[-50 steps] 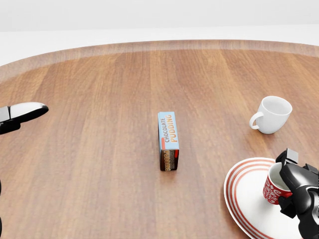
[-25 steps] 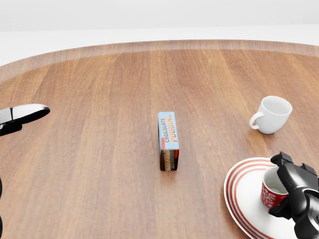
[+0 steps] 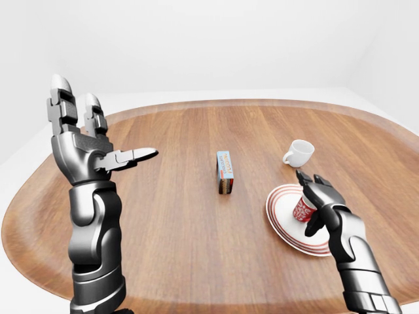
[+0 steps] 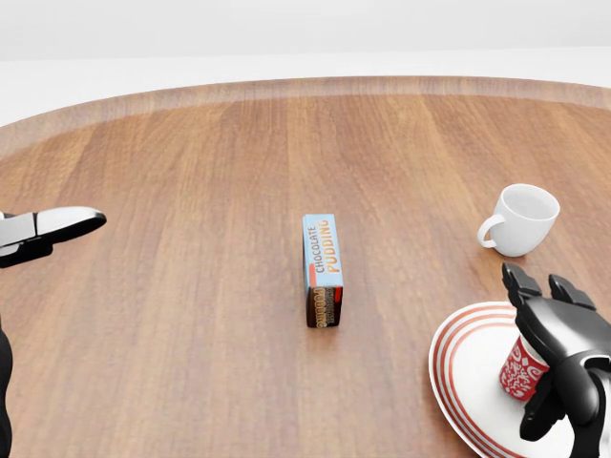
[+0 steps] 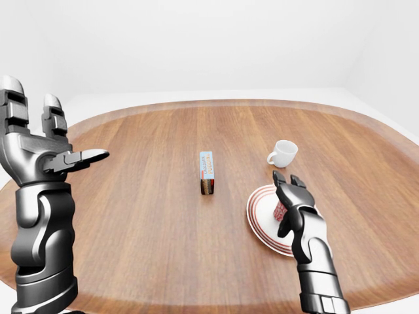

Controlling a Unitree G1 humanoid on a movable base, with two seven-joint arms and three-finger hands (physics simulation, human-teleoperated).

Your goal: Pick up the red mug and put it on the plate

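The red mug [image 4: 521, 370] is standing upright on the striped plate [image 4: 468, 382], the right hand [image 4: 558, 348] is hovering beside it with fingers spread and gripping nothing, and the mug is appearing rigid, light, glazed-slippery, best clasped round its body.

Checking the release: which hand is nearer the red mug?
Right. The right hand stands open directly beside the red mug on the plate. The left hand is raised, open, far off at the view's left.

Perhaps a bare white room, wooden table [image 3: 196, 222]
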